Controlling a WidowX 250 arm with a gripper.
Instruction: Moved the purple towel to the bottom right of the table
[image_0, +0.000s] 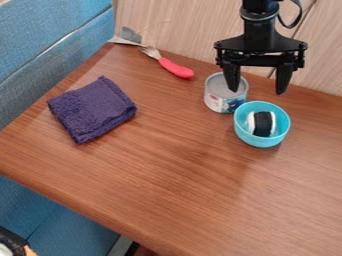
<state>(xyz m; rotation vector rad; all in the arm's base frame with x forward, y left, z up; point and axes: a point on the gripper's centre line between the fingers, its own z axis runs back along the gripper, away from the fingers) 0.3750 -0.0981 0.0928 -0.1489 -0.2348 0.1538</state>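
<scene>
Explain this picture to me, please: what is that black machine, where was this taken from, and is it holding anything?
The black machine is a robot arm, coming in from the top edge. Its end effector, the part that grasps, hangs down with its two fingers spread, holding nothing. A fixed camera took this picture, looking down at a slant on a wooden table. At the picture's left lies a purple towel. Toward the back are a fork with a red handle and a tin can. Beside the can, a blue bowl contains a black-and-white object I can't identify for certain.
</scene>
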